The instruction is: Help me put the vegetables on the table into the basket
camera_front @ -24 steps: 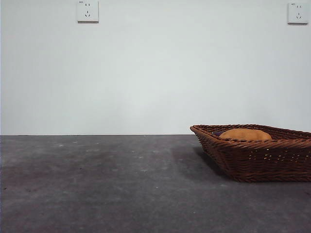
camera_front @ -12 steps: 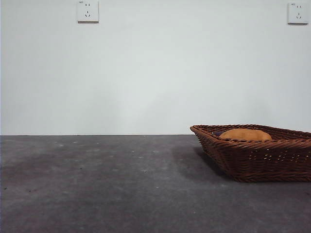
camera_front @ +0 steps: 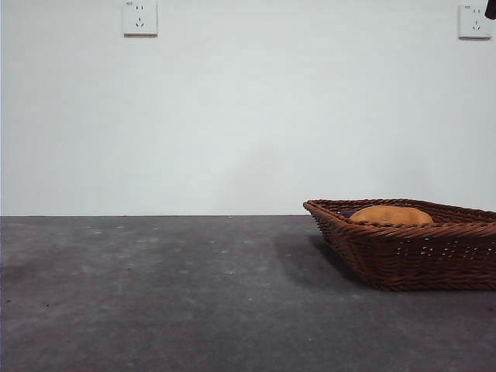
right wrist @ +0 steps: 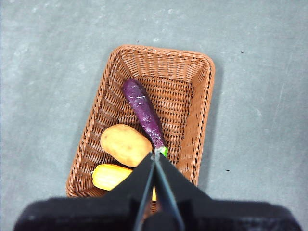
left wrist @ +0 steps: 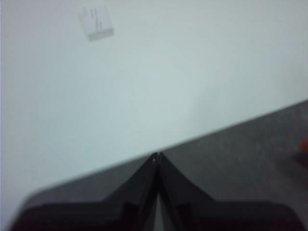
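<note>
The brown wicker basket [right wrist: 144, 120] stands on the dark grey table [right wrist: 43, 72]; in the front view the basket [camera_front: 411, 248] is at the right. Inside it lie the purple eggplant [right wrist: 143, 111], the tan potato [right wrist: 125, 144] and the yellow piece [right wrist: 109, 176]. In the front view only the potato's top [camera_front: 390, 215] and a bit of the eggplant show above the rim. My right gripper [right wrist: 155, 155] is shut and empty, high above the basket; a black tip [camera_front: 490, 9] shows at the front view's top right corner. My left gripper [left wrist: 156, 155] is shut and empty, raised and facing the wall.
A white wall with two sockets [camera_front: 139, 17] [camera_front: 474, 20] stands behind the table. The table [camera_front: 155, 294] stretches bare to the left of the basket. A socket [left wrist: 96, 23] also shows in the left wrist view.
A black tip of an arm has come into the top right corner of the front view. The basket and its contents have not moved.
</note>
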`<state>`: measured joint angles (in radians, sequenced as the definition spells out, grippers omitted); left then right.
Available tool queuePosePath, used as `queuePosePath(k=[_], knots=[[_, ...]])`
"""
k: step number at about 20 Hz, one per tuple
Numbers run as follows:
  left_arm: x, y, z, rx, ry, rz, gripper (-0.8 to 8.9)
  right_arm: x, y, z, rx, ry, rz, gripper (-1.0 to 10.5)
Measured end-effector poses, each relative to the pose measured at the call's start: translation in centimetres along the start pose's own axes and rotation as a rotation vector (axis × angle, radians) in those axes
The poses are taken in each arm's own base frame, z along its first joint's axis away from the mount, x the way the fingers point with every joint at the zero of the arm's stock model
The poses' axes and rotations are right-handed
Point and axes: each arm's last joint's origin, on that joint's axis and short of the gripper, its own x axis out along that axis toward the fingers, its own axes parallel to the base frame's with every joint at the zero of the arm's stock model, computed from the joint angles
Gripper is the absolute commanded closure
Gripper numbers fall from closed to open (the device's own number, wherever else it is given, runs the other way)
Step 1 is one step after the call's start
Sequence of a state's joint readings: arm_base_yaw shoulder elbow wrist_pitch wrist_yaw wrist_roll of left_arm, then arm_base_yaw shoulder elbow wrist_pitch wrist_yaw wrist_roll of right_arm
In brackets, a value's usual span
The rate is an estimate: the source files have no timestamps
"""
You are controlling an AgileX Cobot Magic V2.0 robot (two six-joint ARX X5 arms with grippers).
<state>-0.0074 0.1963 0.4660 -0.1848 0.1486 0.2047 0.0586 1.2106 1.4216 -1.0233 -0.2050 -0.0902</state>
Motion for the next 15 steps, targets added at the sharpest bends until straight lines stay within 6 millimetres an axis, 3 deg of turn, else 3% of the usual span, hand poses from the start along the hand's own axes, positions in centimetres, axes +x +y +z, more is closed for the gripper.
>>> queuePosePath(k=[3,5,7,15], knots=[[0.3,-1.3,-6.9,-0.086,0.071,0.007,8.16,0.0,0.0,0.0,0.0,0.0,0.0,9.5],[0.5,-2.0,-10.1,-0.134,0.122,0.005,8.16,0.0,0.0,0.0,0.0,0.0,0.0,9.5],[0.6,-2.2,-11.4,-0.16,0.16,0.001,8.16,0.0,0.0,0.0,0.0,0.001,0.0,9.5],[0.3,-2.2,-12.8,-0.198,0.315,0.047,8.17,0.0,0.0,0.0,0.0,0.0,0.0,9.5]])
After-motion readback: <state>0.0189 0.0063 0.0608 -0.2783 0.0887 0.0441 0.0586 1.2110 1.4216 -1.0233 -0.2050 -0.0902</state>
